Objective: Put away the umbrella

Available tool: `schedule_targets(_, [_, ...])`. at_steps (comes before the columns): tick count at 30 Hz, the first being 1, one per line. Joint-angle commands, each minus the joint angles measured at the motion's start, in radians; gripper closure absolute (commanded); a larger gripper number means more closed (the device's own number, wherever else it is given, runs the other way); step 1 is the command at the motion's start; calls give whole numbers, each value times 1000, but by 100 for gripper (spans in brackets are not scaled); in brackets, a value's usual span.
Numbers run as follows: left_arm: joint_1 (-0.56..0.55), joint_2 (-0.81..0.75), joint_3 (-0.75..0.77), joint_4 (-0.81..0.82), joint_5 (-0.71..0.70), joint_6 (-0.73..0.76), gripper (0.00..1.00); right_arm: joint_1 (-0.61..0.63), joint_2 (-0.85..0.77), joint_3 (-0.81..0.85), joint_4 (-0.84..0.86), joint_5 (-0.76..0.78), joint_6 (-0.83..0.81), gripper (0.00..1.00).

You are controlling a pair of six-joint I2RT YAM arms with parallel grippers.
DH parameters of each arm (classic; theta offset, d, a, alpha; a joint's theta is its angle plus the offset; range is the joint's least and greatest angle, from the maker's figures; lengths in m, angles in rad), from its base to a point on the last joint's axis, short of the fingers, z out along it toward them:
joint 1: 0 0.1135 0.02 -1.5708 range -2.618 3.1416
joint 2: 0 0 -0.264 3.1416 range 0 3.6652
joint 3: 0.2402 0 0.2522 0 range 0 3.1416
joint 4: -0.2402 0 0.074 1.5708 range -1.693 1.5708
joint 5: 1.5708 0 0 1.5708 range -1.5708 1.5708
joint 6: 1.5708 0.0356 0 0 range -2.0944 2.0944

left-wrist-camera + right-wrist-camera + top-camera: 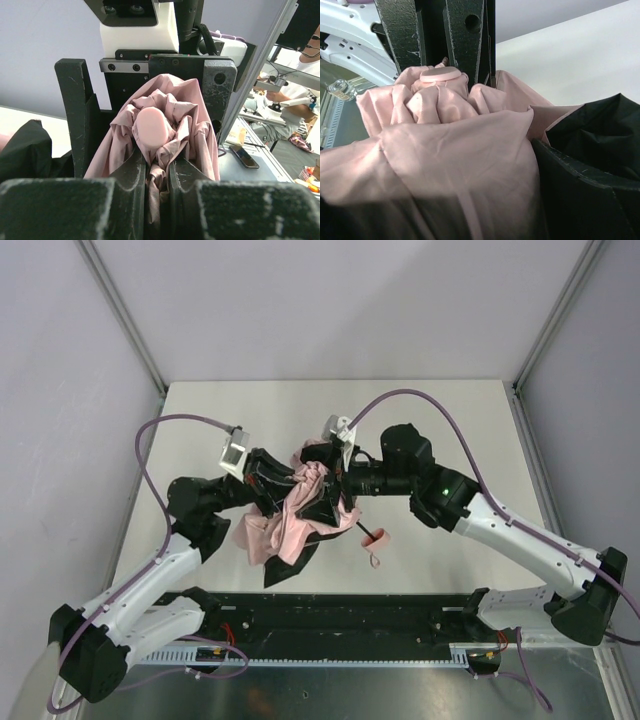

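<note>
The pale pink umbrella (300, 510) hangs crumpled between both arms above the table's middle, its black underside showing. Its black shaft (365, 529), pink handle (379, 536) and strap (375, 559) poke out to the right. My left gripper (290, 478) is shut on a fold of pink fabric (156, 195) just below the round pink cap (152, 127). My right gripper (325, 475) is closing around the fabric bundle (460, 165) from the other side. One right finger (580, 190) shows; the other is hidden by cloth. The cap also shows in the right wrist view (440, 75).
The white table (250, 410) is enclosed by grey walls with metal frame posts (125, 315). A black rail (330, 615) runs along the near edge between the arm bases. Purple cables (420, 395) loop over both arms.
</note>
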Motion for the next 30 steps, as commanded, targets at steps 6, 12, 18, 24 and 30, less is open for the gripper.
schedule_targets(6, [-17,-51,83,149,-151,1,100,9,116,-21,52,-60,29,26])
schedule_targets(12, [-28,-43,97,152,-133,4,100,21,161,-32,171,-248,81,61])
schedule_targets(18, [-40,-46,88,159,-126,18,100,13,151,-41,247,-305,132,91])
schedule_targets(24, [-52,-42,89,162,-113,25,100,-8,99,-69,299,-299,177,100])
schedule_targets(30, [-47,-36,78,156,-147,-31,63,-79,-10,-217,435,-252,264,100])
